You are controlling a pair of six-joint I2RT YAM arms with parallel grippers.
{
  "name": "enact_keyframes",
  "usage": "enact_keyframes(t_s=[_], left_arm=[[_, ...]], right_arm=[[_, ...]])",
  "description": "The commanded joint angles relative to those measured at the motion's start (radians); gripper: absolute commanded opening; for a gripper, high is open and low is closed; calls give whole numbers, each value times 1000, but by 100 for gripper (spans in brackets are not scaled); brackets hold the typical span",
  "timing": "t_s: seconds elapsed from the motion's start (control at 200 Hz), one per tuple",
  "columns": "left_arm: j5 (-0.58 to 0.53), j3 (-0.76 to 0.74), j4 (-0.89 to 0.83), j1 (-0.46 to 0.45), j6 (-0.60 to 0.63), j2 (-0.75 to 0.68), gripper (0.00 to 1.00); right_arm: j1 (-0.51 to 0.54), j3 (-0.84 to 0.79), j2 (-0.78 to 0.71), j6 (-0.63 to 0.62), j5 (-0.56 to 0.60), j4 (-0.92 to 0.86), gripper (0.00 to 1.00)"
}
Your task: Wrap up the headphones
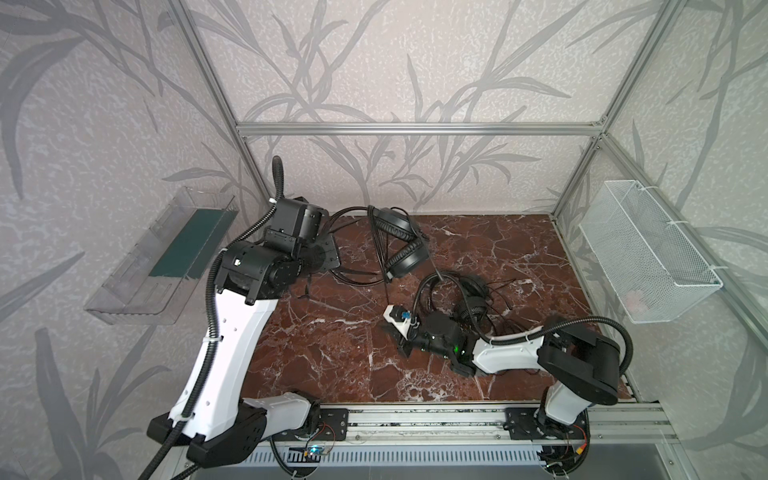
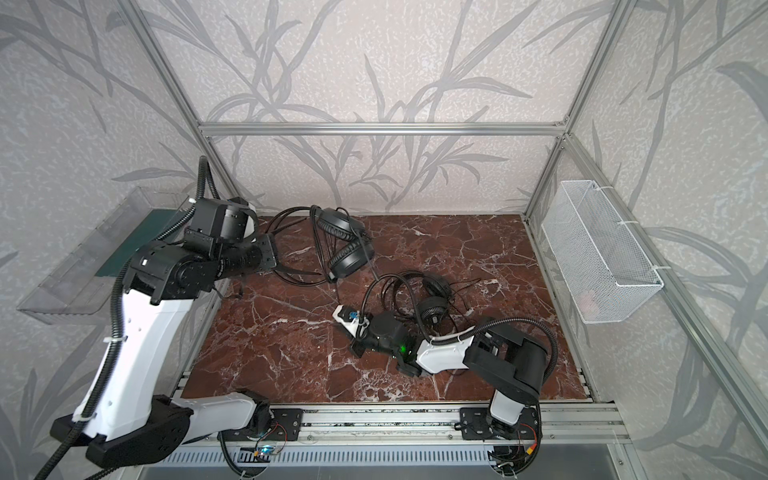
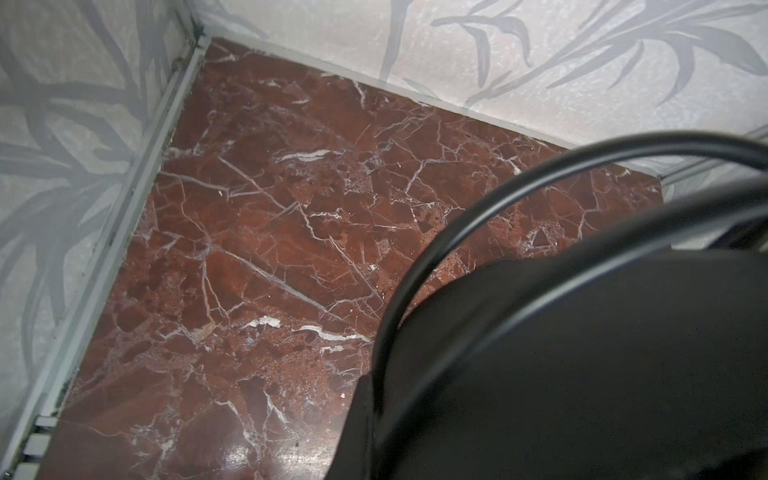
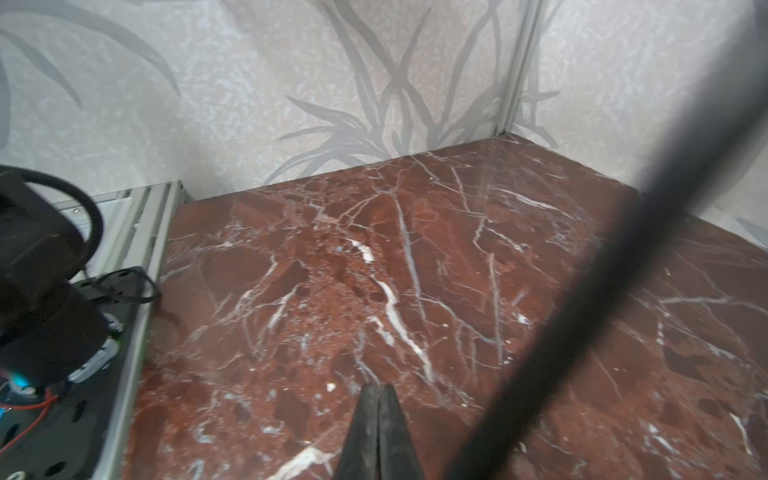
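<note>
Though both headsets look light, their long thin cables are limp and will snag or spring loose, so my judgement is that the stiff wire headband or the rim of an earcup is the place to take hold, and the cable should be drawn round while kept taut. One headset [image 1: 397, 243] hangs from the left gripper above the back of the marble table [image 1: 332, 353], its earcups stacked and its headband reaching toward the left gripper [image 1: 322, 253]; the second headset [image 1: 467, 297] lies in a tangle of its own cable nearer the middle, just behind the right gripper [image 1: 395, 330]. Both top views give this layout, but neither shows the fingertips clearly. The right wrist view does: the right fingers [image 4: 365, 432] are pressed together with nothing visible between them, low over bare marble, and a blurred black cable [image 4: 582, 291] crosses close to the lens. The left wrist view shows only a black band [image 3: 478, 216] arching over a dark mass; its jaws are hidden there, closed, and they hold the headset, though I cannot tell whether by the headband.
</note>
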Motion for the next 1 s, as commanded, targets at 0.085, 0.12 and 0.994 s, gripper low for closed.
enact_keyframes(t_s=[0.085, 0.12, 0.994], left_arm=[[82, -75, 206, 33, -114, -7, 0], [76, -98, 214, 39, -110, -6, 0], [-11, -362, 279, 120, -49, -39, 0]], right_arm=[[160, 88, -102, -177, 179, -253, 0], [178, 119, -123, -207, 208, -316, 0], [157, 219, -380, -365, 314, -1024, 0]])
